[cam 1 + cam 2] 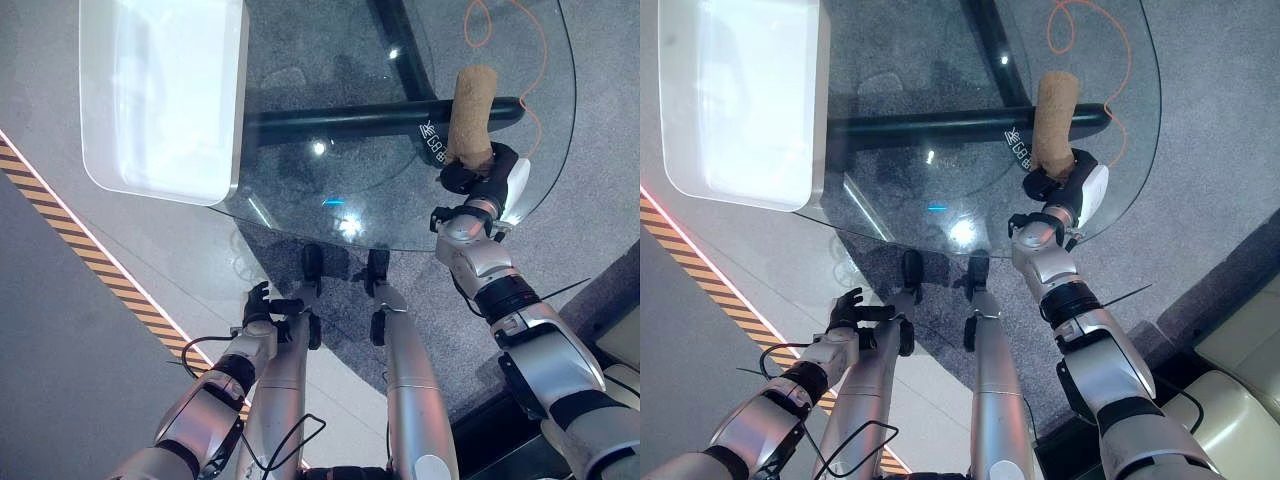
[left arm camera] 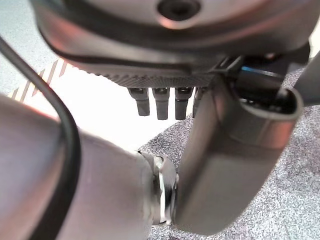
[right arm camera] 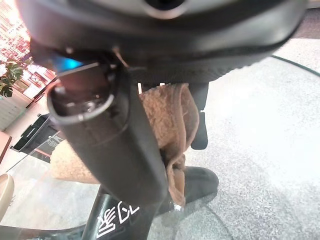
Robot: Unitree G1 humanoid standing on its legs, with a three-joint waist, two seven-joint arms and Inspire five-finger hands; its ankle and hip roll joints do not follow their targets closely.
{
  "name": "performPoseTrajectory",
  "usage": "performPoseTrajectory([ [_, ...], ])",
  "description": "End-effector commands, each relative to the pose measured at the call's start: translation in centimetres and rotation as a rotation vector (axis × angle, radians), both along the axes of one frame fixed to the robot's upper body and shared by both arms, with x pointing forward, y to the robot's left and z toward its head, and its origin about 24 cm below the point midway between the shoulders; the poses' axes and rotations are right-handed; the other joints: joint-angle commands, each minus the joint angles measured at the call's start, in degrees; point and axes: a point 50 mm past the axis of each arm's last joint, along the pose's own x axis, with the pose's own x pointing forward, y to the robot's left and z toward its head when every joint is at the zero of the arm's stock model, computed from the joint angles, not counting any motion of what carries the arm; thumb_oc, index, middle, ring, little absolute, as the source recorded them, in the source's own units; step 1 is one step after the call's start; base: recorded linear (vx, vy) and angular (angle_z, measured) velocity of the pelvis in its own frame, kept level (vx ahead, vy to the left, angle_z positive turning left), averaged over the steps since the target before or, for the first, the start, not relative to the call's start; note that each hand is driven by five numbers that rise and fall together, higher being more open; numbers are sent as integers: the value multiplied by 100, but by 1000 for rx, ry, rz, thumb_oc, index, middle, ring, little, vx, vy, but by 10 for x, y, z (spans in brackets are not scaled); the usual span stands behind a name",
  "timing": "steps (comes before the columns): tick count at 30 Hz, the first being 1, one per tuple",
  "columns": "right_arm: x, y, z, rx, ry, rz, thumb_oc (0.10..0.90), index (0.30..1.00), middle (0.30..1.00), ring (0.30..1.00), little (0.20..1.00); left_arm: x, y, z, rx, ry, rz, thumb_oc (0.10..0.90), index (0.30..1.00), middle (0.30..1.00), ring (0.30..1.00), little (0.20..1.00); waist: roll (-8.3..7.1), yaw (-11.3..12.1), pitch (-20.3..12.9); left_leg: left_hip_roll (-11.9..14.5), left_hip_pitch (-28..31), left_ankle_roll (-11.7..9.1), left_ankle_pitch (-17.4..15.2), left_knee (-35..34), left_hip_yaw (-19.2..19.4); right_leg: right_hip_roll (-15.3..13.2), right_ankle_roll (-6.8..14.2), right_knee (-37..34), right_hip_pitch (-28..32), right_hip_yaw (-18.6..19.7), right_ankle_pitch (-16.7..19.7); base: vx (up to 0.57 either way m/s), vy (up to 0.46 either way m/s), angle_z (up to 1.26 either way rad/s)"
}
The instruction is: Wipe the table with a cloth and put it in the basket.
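A brown cloth [image 1: 474, 110], rolled into a long bundle, lies on the round glass table [image 1: 330, 170] near its right edge. My right hand [image 1: 478, 175] grips the near end, thumb and fingers curled round the cloth [image 3: 165, 120]. The far end stretches away from the hand over the glass. A white basket [image 1: 238, 150] stands on the table's far left part, and its inside looks bare. My left hand [image 1: 262, 305] hangs low beside the table's near edge, below the glass, with relaxed fingers [image 2: 160, 102] holding nothing.
Under the glass a black table base bar [image 1: 350, 120] runs across. An orange cable [image 1: 480, 25] loops on the table's far right part. Yellow-black striped tape [image 1: 90, 260] crosses the floor at the left. A pale seat [image 1: 1240, 400] stands at the lower right.
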Motion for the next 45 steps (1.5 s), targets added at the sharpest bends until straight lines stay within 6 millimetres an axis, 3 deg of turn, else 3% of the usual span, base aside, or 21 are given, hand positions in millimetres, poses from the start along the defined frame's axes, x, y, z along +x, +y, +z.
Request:
performPoseTrajectory([
  [1, 0, -2, 49, 19, -224, 2, 100, 300, 300, 300, 200, -17, 0, -20, -40, 84, 67, 800, 900, 900, 900, 900, 257, 75, -104, -267, -53, 122, -474, 384, -374, 234, 90, -85, -71, -111, 205, 0, 0, 0],
  [5, 1, 5, 57, -29, -234, 69, 100, 300, 300, 300, 200, -16, 0, -18, -37, 81, 64, 800, 900, 900, 900, 900, 256, 83, -104, -277, -61, 129, -468, 374, -383, 233, 94, -105, -80, -107, 217, -3, 3, 3],
  [10, 2, 37, 64, -223, -207, 332, 100, 300, 300, 300, 200, -13, -6, -14, -46, 65, 49, 800, 900, 900, 900, 900, 282, 96, -104, -310, -57, 140, -428, 314, -358, 214, 84, -124, -104, -132, 209, -2, 2, 1],
  [18, -6, 78, 48, -380, -141, 619, 100, 300, 300, 300, 200, -14, -9, -13, -49, 53, 37, 800, 900, 900, 900, 900, 318, 130, -104, -340, -39, 121, -375, 235, -320, 168, 77, -127, -93, -212, 156, 0, 0, 0],
  [25, -14, 101, 40, -410, -133, 744, 100, 300, 300, 300, 200, -14, -9, -13, -46, 47, 27, 800, 900, 900, 900, 900, 349, 174, -104, -348, -42, 111, -342, 195, -309, 147, 75, -122, -94, -277, 126, 3, -3, 3],
  [37, -21, 117, 36, -444, -125, 821, 100, 300, 300, 300, 200, -15, -10, -13, -47, 49, 8, 800, 900, 900, 900, 900, 375, 213, -104, -346, -80, 74, -324, 257, -301, 129, 50, -62, -131, -339, 91, 7, -8, 3],
  [45, -16, 107, 39, -413, -129, 759, 100, 300, 300, 300, 200, -15, -9, -14, -41, 53, 10, 800, 900, 900, 900, 900, 386, 206, -104, -323, -141, 67, -329, 318, -285, 128, 43, 1, -208, -337, 94, 5, -6, 3],
])
